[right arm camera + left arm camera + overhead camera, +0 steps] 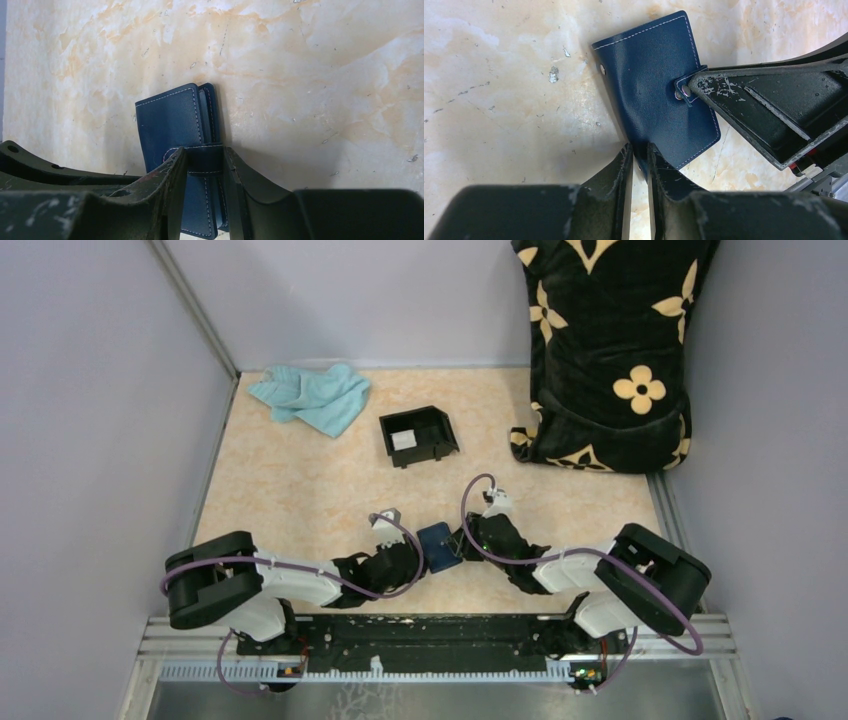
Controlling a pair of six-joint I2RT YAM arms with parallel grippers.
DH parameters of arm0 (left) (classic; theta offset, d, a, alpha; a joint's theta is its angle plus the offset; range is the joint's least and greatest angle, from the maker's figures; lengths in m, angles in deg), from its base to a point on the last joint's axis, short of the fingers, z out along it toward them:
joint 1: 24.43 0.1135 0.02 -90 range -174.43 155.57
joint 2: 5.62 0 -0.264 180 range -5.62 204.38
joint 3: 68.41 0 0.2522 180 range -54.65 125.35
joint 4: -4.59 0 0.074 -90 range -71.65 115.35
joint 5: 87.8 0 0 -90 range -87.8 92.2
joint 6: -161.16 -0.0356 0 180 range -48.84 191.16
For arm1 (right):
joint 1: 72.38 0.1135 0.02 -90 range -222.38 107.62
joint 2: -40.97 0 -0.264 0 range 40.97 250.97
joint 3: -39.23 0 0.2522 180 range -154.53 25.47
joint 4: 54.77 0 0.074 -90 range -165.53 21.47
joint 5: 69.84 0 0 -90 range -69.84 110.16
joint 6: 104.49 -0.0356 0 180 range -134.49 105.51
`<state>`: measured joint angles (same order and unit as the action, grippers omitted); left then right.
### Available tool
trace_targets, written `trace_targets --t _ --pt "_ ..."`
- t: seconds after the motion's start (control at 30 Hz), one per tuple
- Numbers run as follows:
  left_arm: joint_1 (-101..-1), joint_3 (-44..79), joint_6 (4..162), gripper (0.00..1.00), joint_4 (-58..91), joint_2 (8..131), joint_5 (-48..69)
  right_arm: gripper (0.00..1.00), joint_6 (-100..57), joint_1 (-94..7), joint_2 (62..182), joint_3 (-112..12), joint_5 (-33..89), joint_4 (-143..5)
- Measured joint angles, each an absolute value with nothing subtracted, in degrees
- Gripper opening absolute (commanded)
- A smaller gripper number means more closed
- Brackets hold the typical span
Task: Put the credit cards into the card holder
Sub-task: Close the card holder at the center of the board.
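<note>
Top view: wallet [437,543] sat lower centre of frame, on the desk [300,490] between left hand [410,555] and right hand [465,540]. One pale card [403,440] lay in the black box [418,435], upper centre, well apart from both hands.

Left wrist: left hand [639,152] was narrow, pinching the wallet's bottom edge at lower centre. A right finger [764,110] came in from the right onto the tab [686,90] by the snap.

Right wrist: right hand [205,165] was part open around the tab at lower centre. The wallet lay flat, its leaves slightly parted at the top.

Judgement: the step was popping the snap. It should go best with the left hand holding firm and the right peeling the tab straight off the cover. A pull along the cover risked dragging the whole wallet out of the left pinch.
</note>
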<state>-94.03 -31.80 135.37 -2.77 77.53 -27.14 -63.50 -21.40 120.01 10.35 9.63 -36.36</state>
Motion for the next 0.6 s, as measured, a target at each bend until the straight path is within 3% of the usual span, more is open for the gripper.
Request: trace_targets --t 0.6 --pt "-93.53 -30.59 135.28 0.36 3.35 74.71 -27.17 0.32 -63.55 -20.44 120.04 10.35 11.05 -36.45"
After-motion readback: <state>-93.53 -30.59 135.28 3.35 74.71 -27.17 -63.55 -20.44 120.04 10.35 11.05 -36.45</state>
